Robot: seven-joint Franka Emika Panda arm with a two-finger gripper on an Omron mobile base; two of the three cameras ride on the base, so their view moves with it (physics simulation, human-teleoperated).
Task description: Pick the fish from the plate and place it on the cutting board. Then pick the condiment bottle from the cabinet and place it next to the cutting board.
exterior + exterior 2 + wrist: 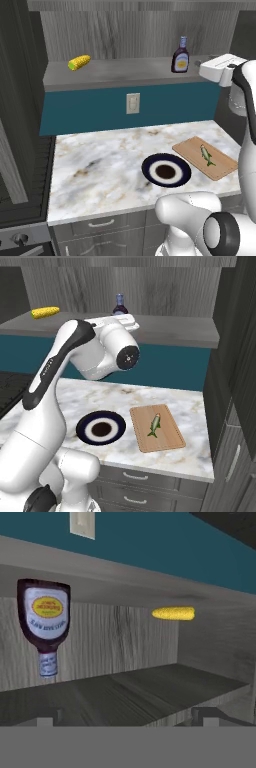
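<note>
Pale wood showed under the fish (207, 155), which lay flat on the cutting board (192, 148), near its middle and running along its length. The board rested on the marble counter (100, 165) just to the right of the plate (149, 163), whose dark centre was bare. The two were close but not touching.

Up on the grey cabinet (125, 70) shelf, the condiment bottle (180, 56) stood upright toward the right end, its orange-yellow label facing out. A yellow corn cob (79, 62) lay well apart from it at the left end. A white wall outlet (132, 103) sat in the teal strip below the shelf.

The arm was raised to shelf height, and its hand reached in from the right, near the bottle. In the hand view everything appeared upside down, with the bottle off to one side of the gripper (124, 717). Its fingers (46, 718) were spread wide apart and held nothing.
</note>
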